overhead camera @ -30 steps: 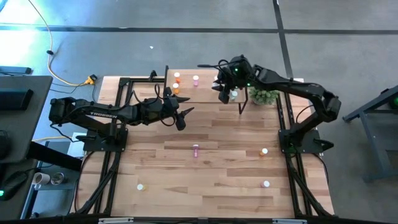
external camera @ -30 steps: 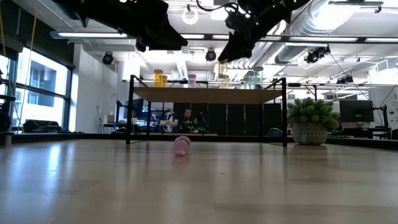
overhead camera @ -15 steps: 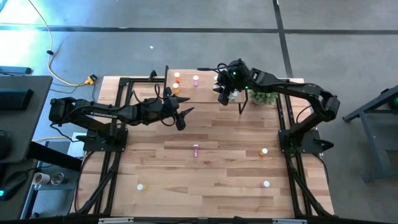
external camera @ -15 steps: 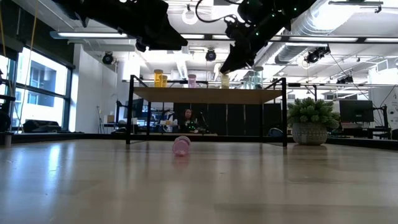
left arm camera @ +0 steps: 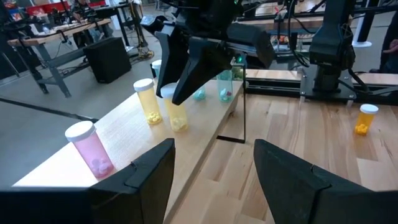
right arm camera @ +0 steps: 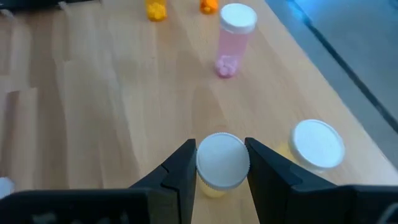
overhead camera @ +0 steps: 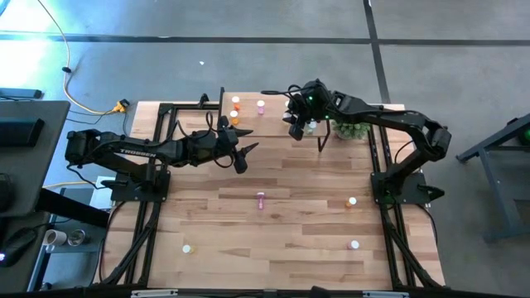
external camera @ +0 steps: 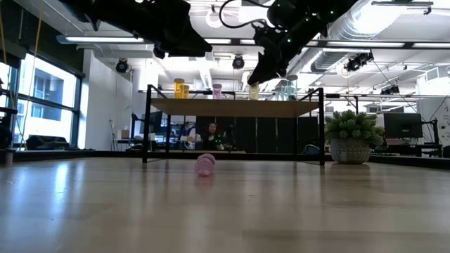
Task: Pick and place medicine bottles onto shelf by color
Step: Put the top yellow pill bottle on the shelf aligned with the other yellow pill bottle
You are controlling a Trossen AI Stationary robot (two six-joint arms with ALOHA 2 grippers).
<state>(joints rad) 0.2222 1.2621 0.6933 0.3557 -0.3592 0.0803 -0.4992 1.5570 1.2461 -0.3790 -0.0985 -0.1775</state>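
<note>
Right gripper (right arm camera: 219, 163) jaws clamped on a yellow bottle (right arm camera: 221, 167) by its white cap, low over the shelf (right arm camera: 112, 93); second yellow bottle (right arm camera: 317, 145) just beside it, pink bottle (right arm camera: 231, 38) farther along. Left gripper (overhead camera: 241, 155) jaws spread, nothing held, over the table (overhead camera: 298, 232) in front of the shelf. Another pink bottle (overhead camera: 262, 199) lies mid-table.

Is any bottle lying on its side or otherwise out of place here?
Yes. One pink bottle lies on its side on the table, in front of the shelf. The other loose bottles seem to stand upright.
</note>
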